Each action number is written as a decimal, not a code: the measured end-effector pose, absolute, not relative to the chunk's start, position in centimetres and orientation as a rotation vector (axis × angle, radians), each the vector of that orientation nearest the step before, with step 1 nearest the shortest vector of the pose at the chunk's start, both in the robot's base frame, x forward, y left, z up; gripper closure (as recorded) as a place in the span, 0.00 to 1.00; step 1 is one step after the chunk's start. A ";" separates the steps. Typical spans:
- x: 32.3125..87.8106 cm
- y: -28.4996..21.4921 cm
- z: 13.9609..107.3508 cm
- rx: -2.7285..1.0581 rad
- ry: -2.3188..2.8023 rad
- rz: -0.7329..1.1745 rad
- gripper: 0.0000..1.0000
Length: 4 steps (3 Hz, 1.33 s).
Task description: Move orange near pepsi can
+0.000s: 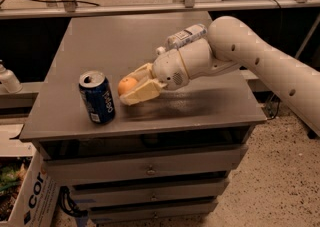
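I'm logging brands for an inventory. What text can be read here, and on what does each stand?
"pepsi": white lettering on the dark blue aluminium can.
"cor": dark letters, cut off, on the white cardboard box at lower left.
Label on the clear plastic bottle at the back: too blurred to read.
The gripper, shut on the small round orange beside the can, bears no text.

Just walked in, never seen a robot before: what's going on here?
The robot's gripper is shut on an orange, holding it low over the grey table, close beside an upright pepsi can. The two are near each other but not touching. A water bottle shows behind the arm.
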<state>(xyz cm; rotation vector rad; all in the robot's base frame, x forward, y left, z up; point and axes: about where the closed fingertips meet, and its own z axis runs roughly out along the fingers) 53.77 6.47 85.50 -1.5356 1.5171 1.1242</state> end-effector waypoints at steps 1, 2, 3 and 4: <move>52.4 7.4 85.0 -1.555 1.460 1.159 1.00; 51.5 8.2 84.3 -1.586 1.410 1.156 1.00; 50.9 8.6 83.6 -1.620 1.395 1.133 1.00; 50.6 8.7 82.9 -1.643 1.402 1.107 0.83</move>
